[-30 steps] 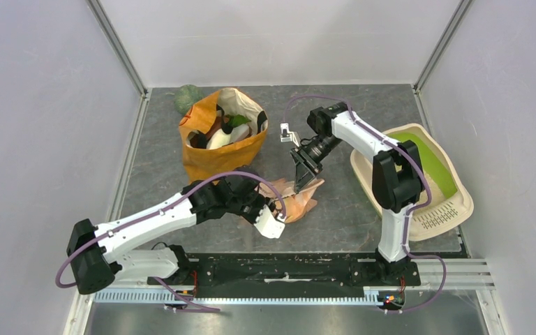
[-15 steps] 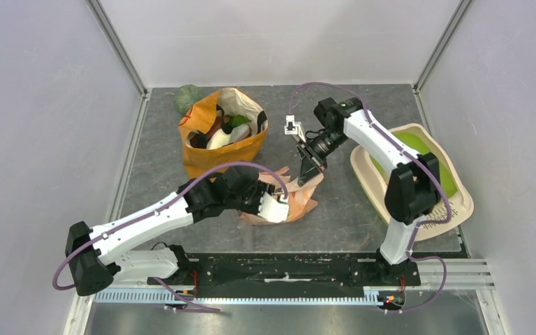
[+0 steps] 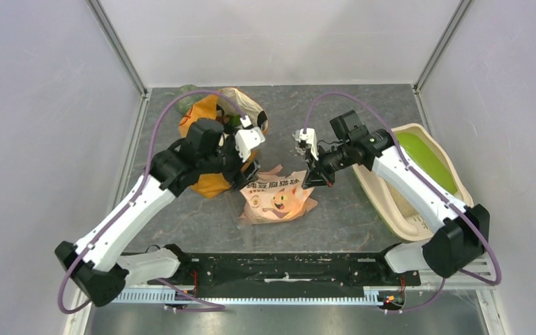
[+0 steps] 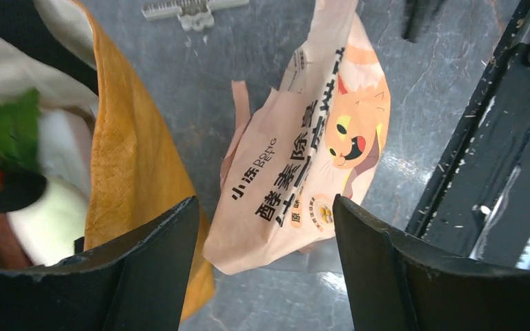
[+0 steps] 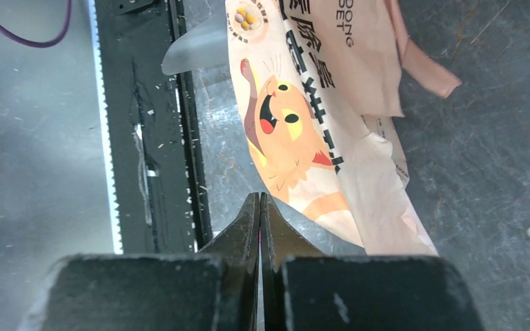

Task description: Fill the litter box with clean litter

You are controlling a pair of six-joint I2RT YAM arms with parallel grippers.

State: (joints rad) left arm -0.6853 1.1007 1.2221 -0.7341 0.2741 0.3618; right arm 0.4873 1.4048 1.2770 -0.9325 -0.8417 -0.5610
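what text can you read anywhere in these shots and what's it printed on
"DONG": on the cat-print pouch; the line under it is cut off.
"小冻": small characters beside it, as best I can read.
"酵素除臭": large column down the pouch, likely; its neighbour column is unreadable.
Round badge on the pouch: too small.
Orange paper bag: no text shows.

Overhead and close wrist views share litter bag (image 3: 276, 198) (image 4: 306, 165) (image 5: 308, 96).

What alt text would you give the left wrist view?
A peach pouch printed with a cartoon cat lies on the grey table, framed by the fingers of the open left gripper; an orange paper bag stands at left.
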